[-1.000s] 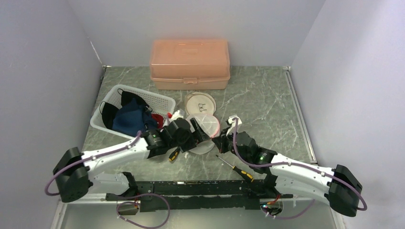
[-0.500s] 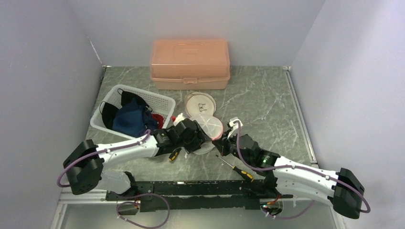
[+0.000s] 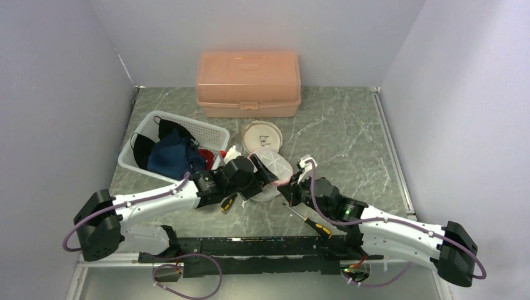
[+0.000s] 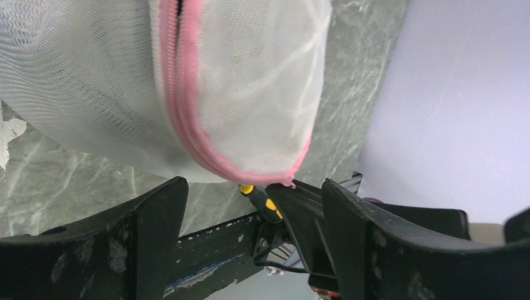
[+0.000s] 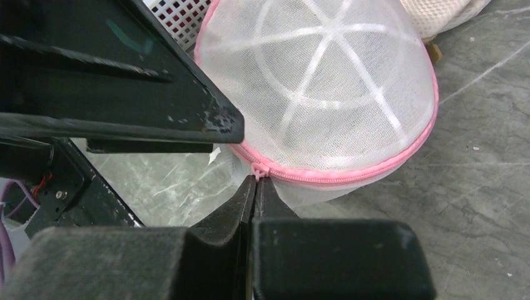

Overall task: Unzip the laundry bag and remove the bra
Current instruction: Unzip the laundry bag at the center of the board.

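The laundry bag is a white mesh dome with a pink zipper, lying mid-table between the arms. In the right wrist view the bag fills the upper middle. My right gripper is shut on the pink zipper pull at the bag's lower edge; it also shows in the top view. My left gripper is open, and the bag lies just beyond its fingertips, its zipper closed. In the top view the left gripper sits at the bag's left side. The bra is hidden.
A peach plastic box stands at the back. A white basket with dark clothes is at the left. A flat round mesh pouch lies behind the bag. A yellow-handled screwdriver lies near the right arm, another under the left arm.
The left gripper has barely moved. The right gripper has stayed at the zipper pull. The bag's dome sits slightly further right.
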{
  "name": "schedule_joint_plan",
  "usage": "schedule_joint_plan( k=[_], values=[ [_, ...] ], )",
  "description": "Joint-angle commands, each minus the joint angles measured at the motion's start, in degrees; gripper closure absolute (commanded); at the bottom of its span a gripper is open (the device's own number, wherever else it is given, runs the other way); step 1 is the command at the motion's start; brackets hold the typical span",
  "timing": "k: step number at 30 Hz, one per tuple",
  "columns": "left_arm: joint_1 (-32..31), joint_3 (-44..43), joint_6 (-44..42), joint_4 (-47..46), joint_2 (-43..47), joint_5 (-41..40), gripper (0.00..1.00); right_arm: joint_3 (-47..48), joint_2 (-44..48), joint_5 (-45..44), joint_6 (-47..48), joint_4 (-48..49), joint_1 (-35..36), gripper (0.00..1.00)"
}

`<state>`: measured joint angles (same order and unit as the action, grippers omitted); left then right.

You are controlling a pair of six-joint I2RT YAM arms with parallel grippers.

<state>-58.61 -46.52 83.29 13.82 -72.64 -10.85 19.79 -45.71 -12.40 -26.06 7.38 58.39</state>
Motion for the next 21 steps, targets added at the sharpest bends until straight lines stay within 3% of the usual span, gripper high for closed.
schedule_joint_plan(
  k=[1,7,21],
  values=[
    [-0.5,-0.7,0.1,-1.3,3.2,-1.7,0.16,0.7,0.8,0.3,0.7,0.4,0.5,1.00],
    [-0.5,0.5,0.4,-1.0,3.1,-3.5,0.18,1.7,-0.2,0.3,0.7,0.5,1.1,1.00],
    [2.0,-2.1,-4.2,-0.9,-1.2,-3.5,0.46,5.7,-3.5,-1.5,1.5,1.2,4.4,1.00]
  ],
)
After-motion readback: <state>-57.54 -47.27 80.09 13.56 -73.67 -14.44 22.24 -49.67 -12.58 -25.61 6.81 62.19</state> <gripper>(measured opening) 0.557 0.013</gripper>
